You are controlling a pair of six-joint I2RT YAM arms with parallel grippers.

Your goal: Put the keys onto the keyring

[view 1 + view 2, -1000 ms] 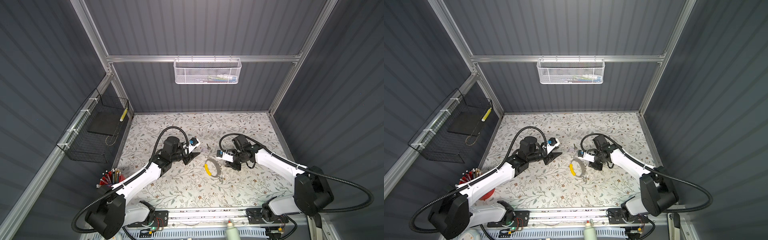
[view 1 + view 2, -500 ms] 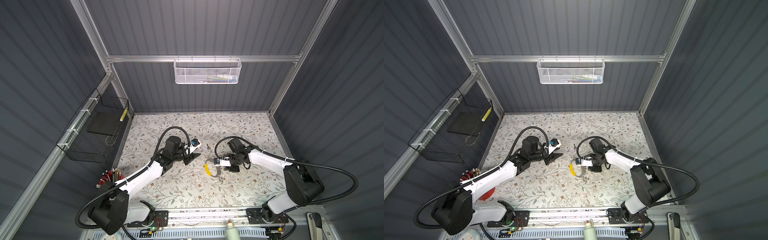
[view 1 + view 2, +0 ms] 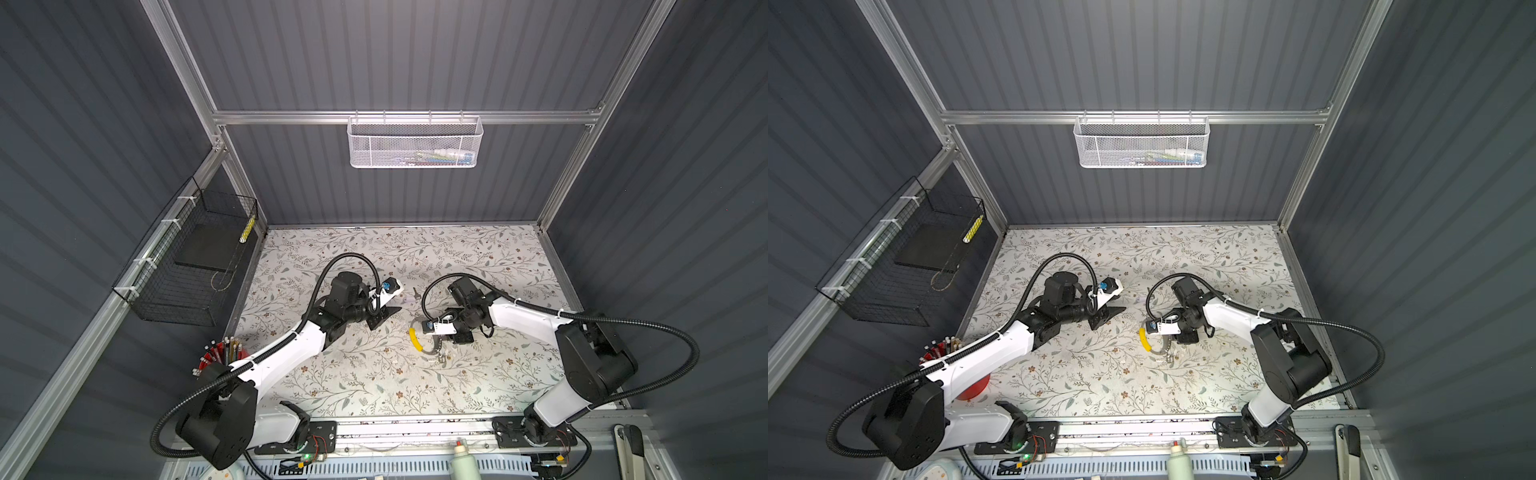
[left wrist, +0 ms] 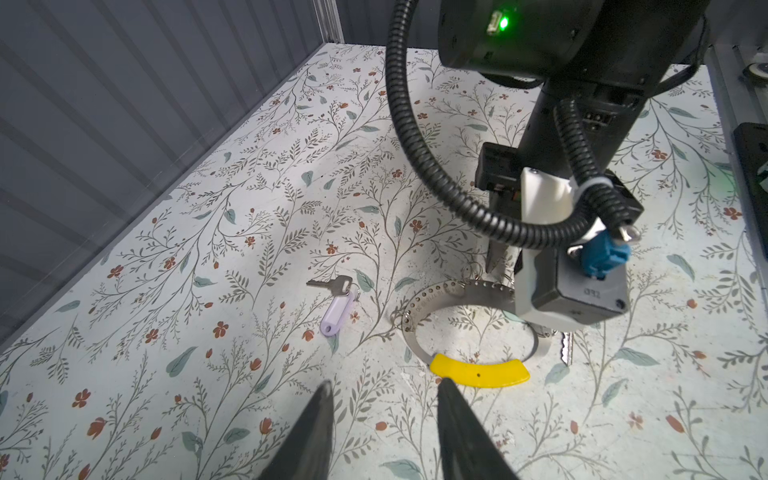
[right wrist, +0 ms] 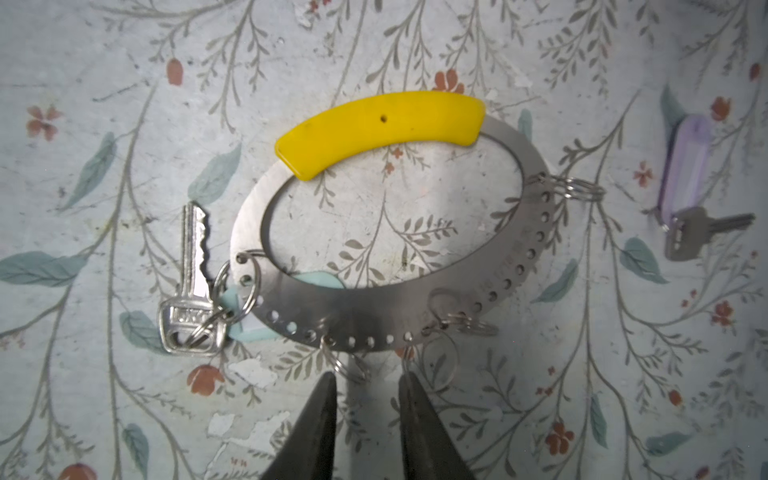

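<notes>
The keyring [image 5: 415, 309] is a flat metal loop with a yellow segment [image 5: 380, 126], lying on the floral table [image 3: 353, 374]; it shows in both top views [image 3: 420, 343] [image 3: 1148, 344]. One silvery key [image 5: 189, 286] hangs from it on a split ring by a pale teal tag. A second key [image 4: 332, 284] with a lilac tag [image 4: 337, 311] lies loose beside the loop. My right gripper [image 5: 365, 380] hovers open just outside the band's holed edge, with nothing between its fingers. My left gripper [image 4: 384, 386] is open and empty, just short of the yellow segment.
A white mesh basket [image 3: 415, 143] hangs on the back wall. A black wire basket [image 3: 187, 266] is fixed to the left wall. A red cup of pencils [image 3: 218, 357] stands at the table's left edge. Several empty split rings [image 5: 577, 189] hang from the band.
My right arm has swung left and now hovers over the keyring, with its jaws slightly wider. The left arm has barely moved.
</notes>
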